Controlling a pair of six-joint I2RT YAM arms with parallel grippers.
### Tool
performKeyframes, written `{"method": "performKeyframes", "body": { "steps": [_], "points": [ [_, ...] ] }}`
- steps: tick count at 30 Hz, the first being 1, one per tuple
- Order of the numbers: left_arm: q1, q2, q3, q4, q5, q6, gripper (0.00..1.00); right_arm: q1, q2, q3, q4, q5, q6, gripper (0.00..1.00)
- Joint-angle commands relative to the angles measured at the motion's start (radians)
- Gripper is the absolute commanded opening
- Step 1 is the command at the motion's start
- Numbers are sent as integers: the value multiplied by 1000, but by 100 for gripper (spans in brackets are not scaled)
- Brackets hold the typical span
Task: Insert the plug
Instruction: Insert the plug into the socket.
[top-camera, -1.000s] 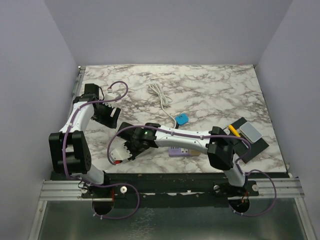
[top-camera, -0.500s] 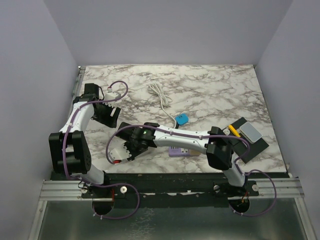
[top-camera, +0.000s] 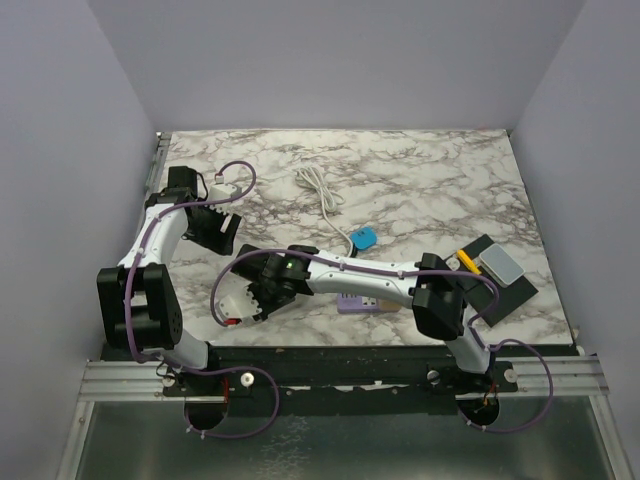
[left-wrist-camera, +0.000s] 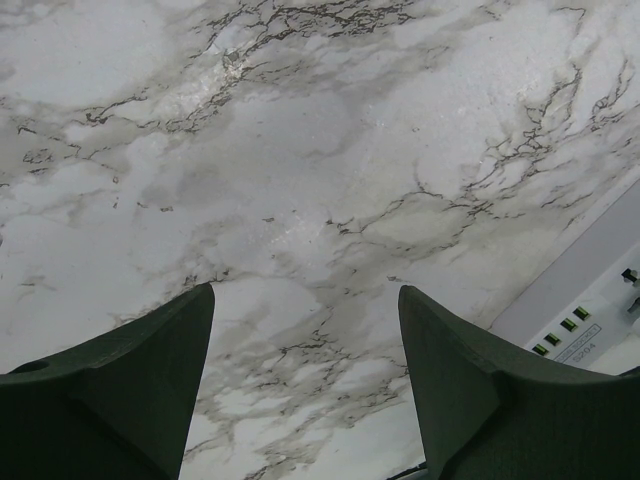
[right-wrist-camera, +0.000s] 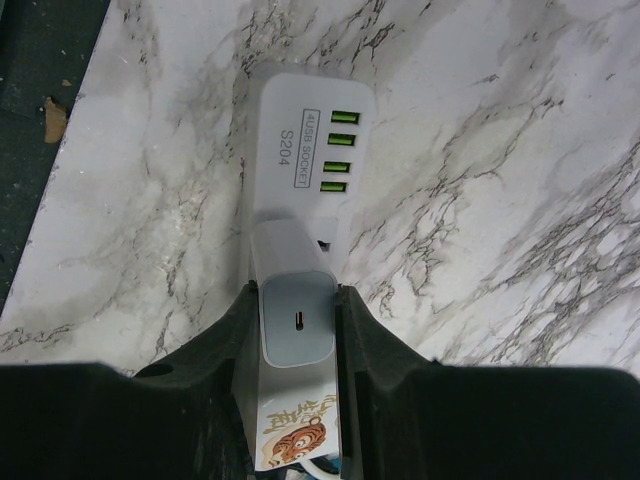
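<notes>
My right gripper (right-wrist-camera: 296, 292) is shut on a white charger plug (right-wrist-camera: 296, 325). It holds the plug upright against the near end of a white power strip (right-wrist-camera: 310, 150) that has green USB ports. In the top view the right gripper (top-camera: 252, 296) reaches across to the table's front left, over the strip (top-camera: 230, 306). Whether the prongs are in a socket is hidden by the plug's body. My left gripper (top-camera: 221, 233) is open and empty above bare marble, behind the strip. The strip's corner shows in the left wrist view (left-wrist-camera: 590, 300).
A purple socket block (top-camera: 360, 303) lies under the right arm. A blue plug (top-camera: 363, 237) with a white cable (top-camera: 318, 190) lies mid-table. A black pad (top-camera: 500, 285) with a grey box (top-camera: 500, 264) and a yellow item (top-camera: 466, 259) is at the right.
My right gripper with the plug has barely moved over the power strip. The left arm has not moved.
</notes>
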Motion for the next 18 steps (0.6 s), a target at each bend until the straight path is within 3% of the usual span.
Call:
{"method": "performKeyframes", "body": {
  "steps": [1, 18],
  "points": [
    [2, -27, 7, 7, 40, -7, 75, 8, 50, -17, -20, -20, 32, 1],
    [2, -36, 13, 7, 51, -15, 74, 6, 76, -44, 0, -22, 41, 1]
  ]
}}
